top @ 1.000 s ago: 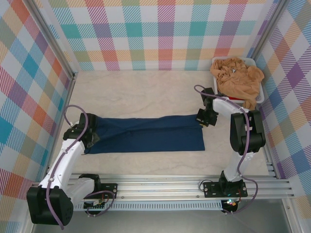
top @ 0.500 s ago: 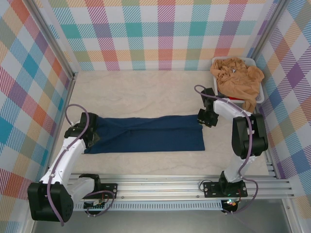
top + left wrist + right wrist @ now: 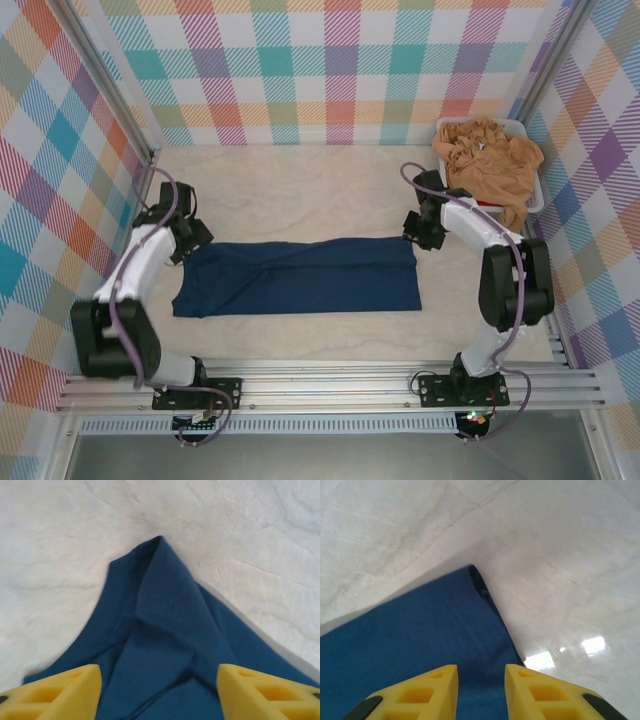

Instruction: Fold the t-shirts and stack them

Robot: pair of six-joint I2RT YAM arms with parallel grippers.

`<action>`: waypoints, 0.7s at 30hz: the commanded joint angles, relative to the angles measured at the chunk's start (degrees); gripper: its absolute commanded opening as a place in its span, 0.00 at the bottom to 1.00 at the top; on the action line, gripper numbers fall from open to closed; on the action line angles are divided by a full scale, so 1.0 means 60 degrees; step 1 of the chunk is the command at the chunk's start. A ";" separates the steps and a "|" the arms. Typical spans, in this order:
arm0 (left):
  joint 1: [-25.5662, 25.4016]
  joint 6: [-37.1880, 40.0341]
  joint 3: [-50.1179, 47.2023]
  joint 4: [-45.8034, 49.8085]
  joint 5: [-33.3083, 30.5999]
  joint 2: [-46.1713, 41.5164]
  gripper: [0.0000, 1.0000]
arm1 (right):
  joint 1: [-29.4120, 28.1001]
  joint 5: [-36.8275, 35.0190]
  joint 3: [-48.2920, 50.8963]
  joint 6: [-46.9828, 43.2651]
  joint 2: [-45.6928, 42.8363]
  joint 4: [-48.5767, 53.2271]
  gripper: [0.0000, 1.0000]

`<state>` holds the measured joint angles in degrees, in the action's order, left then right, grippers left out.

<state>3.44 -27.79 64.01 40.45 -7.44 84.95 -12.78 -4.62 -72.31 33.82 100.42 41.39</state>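
A dark navy t-shirt (image 3: 300, 278) lies on the table folded into a long flat strip running left to right. My left gripper (image 3: 188, 238) hovers at its far left corner, jaws wide apart, nothing between them. In the left wrist view the rumpled corner of the navy t-shirt (image 3: 170, 645) lies below the left gripper (image 3: 159, 695). My right gripper (image 3: 415, 235) sits at the strip's far right corner, open. In the right wrist view the navy t-shirt (image 3: 410, 640) lies flat under the right gripper (image 3: 481, 692). Tan-orange t-shirts (image 3: 490, 155) are heaped at the back right.
The tan heap fills a white tub (image 3: 520, 124) in the back right corner, some cloth hanging over its near side. Checked walls close in the pale table (image 3: 300, 190) on three sides. A metal rail (image 3: 330, 385) runs along the near edge.
Both grippers have opened and let go of the navy shirt's ends. The left arm has lifted off and swung toward the back left; the right gripper has drawn back slightly.
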 commanded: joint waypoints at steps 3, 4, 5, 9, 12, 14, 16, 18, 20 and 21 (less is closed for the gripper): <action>0.1010 0.0599 0.0988 -0.0274 0.1304 0.2031 0.57 | 0.0147 0.0271 -0.0742 0.0055 0.0930 0.0092 0.38; 0.1148 0.0655 0.1006 -0.0451 0.1495 0.2168 0.57 | 0.0205 0.0379 -0.0750 0.0050 0.1022 0.0051 0.39; 0.1272 0.0718 0.1018 -0.0645 0.1737 0.2319 0.57 | 0.0275 0.0554 -0.0772 0.0053 0.1120 0.0014 0.41; 0.1356 0.0997 0.1400 -0.0792 0.2094 0.2853 0.53 | 0.0359 0.0845 -0.0962 0.0039 0.1404 0.0016 0.42; 0.1381 0.1103 0.1530 -0.0992 0.1979 0.3094 0.49 | 0.0371 0.0853 -0.1127 0.0103 0.1528 0.0071 0.40; 0.1438 0.1185 0.1610 -0.1085 0.1959 0.3298 0.46 | 0.0371 0.0842 -0.1201 0.0162 0.1598 0.0079 0.37; 0.1482 0.1289 0.1702 -0.1074 0.1998 0.3526 0.42 | 0.0371 0.0885 -0.1295 0.0204 0.1699 0.0096 0.32; 0.1494 0.1425 0.1710 -0.1116 0.2082 0.3735 0.39 | 0.0371 0.0880 -0.1400 0.0249 0.1845 0.0134 0.31; 0.1509 0.1496 0.1714 -0.1114 0.2064 0.3854 0.35 | 0.0371 0.0831 -0.1518 0.0243 0.2042 0.0229 0.30; 0.1532 0.1521 0.1710 -0.1119 0.2034 0.3879 0.34 | 0.0375 0.0794 -0.1555 0.0266 0.2123 0.0265 0.30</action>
<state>11.46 -20.43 73.34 33.89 4.03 107.15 -10.57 -0.34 -80.23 34.52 111.02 41.23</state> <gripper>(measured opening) 0.342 0.299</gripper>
